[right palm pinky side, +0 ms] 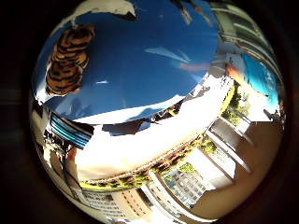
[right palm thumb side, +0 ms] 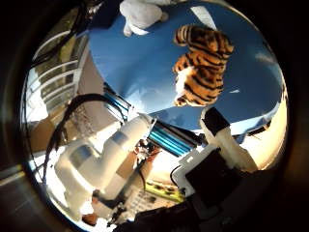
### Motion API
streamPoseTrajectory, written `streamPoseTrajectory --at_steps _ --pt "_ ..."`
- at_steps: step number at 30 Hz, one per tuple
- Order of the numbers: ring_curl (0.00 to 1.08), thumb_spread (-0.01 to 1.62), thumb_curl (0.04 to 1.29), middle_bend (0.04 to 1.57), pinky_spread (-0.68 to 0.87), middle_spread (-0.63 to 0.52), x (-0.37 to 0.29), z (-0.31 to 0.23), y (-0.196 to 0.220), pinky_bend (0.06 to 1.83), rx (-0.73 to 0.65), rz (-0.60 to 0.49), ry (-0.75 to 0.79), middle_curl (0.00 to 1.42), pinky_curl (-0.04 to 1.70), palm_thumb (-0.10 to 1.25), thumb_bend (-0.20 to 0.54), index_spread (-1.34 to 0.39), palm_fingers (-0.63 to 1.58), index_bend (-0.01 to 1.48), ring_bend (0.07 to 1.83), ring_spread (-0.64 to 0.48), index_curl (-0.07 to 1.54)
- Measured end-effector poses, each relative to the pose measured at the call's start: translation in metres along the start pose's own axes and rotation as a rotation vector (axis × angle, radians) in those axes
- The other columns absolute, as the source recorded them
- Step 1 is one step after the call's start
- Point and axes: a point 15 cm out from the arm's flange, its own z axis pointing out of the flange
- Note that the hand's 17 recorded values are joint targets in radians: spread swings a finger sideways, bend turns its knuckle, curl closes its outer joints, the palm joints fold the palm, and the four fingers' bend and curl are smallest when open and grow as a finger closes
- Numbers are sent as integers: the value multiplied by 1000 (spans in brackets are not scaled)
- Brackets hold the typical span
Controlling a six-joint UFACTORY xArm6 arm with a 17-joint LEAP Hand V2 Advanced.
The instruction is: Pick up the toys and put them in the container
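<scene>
A striped orange and black tiger plush [right palm thumb side: 200, 65] lies on a blue tabletop [right palm thumb side: 140, 63]; it also shows as the tiger [right palm pinky side: 69, 59] in the little finger side view. Farther along the same blue surface lies a white plush toy [right palm thumb side: 141, 13], partly cut off by the view's edge. My hand [right palm thumb side: 219, 145] hovers off the table, apart from both toys, with one white and black finger [right palm thumb side: 216, 126] stretched out near the table's edge. Nothing is between the fingers. No container shows in either view.
The blue table ends in a teal ribbed edge [right palm thumb side: 169, 137] close to the hand. The white robot arm [right palm thumb side: 104, 157] stands beside it. Beyond the table lie a sunlit pale floor [right palm pinky side: 154, 135], railings and buildings [right palm pinky side: 187, 184].
</scene>
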Motion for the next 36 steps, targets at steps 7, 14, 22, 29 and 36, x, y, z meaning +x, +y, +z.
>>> streamPoseTrajectory --at_steps 7,14,22,29,36 --pt "320 994 489 153 451 25 -2 30 -21 522 -37 -32 -33 277 363 897 -26 -408 11 178 301 254 289" --pt "390 961 528 341 409 -103 -5 36 -55 585 33 -55 27 345 346 971 -19 -385 643 142 610 142 291" --pt "688 925 580 845 351 -228 -18 39 -71 655 54 -97 56 623 478 1011 -24 -585 804 243 1215 12 252" --pt "782 927 631 1085 337 -272 -19 33 -72 1070 58 -105 71 828 728 1035 -7 -802 975 459 1311 -55 322" --pt "837 999 716 1181 282 -271 -22 16 -71 1304 106 -73 63 959 915 1061 -5 -962 938 608 1386 -95 441"
